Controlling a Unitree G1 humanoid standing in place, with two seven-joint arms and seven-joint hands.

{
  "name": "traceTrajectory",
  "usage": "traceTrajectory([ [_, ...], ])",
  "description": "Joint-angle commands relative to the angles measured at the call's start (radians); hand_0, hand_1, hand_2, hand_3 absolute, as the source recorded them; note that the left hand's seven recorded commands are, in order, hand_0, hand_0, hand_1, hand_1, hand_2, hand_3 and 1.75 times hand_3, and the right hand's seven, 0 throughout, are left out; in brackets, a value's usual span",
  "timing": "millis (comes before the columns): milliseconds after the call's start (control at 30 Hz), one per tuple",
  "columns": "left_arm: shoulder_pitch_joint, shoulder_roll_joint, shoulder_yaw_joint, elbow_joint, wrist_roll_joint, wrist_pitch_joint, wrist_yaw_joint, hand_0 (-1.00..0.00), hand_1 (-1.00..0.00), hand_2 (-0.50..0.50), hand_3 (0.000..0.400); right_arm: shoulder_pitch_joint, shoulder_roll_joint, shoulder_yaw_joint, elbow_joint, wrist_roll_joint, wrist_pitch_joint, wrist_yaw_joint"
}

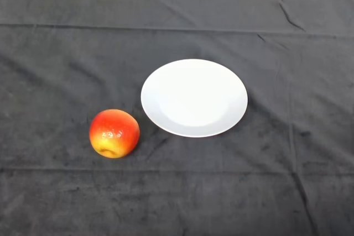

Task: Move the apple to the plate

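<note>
The apple (114, 133), red and yellow, rests on the dark cloth (50, 70), near the plate (193, 98) at its lower left and not touching it. The white plate lies flat on the same cloth. The apple is not on the plate.

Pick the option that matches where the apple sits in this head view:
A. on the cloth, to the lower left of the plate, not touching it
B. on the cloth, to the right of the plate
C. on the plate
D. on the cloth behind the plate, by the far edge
A: the apple rests on the dark cloth below and left of the white plate, with a strip of cloth showing between them.
</note>
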Motion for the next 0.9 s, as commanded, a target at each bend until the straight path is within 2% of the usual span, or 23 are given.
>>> traceTrajectory([
  [33,-0.033,-0.003,0.021,0.043,0.012,-0.027,-0.007,0.00,0.00,0.00,0.000,0.003,-0.023,-0.0122,0.009,-0.0048,-0.002,-0.0071],
  [333,-0.045,0.000,0.015,0.045,0.043,-0.053,-0.004,0.00,0.00,0.00,0.000,0.003,-0.023,-0.0122,0.010,-0.0048,-0.002,-0.0069],
  [633,-0.070,-0.007,-0.020,0.029,0.100,-0.089,0.005,0.00,0.00,0.00,0.000,0.003,-0.023,-0.0123,0.010,-0.0048,-0.002,-0.0068],
  [767,-0.048,-0.021,-0.042,-0.037,0.126,-0.098,0.012,0.00,0.00,0.00,0.000,0.003,-0.023,-0.0123,0.010,-0.0048,-0.002,-0.0068],
  [900,0.001,-0.036,-0.071,-0.157,0.158,-0.091,0.024,0.00,0.00,0.00,0.000,0.003,-0.023,-0.0122,0.009,-0.0049,-0.002,-0.0071],
])
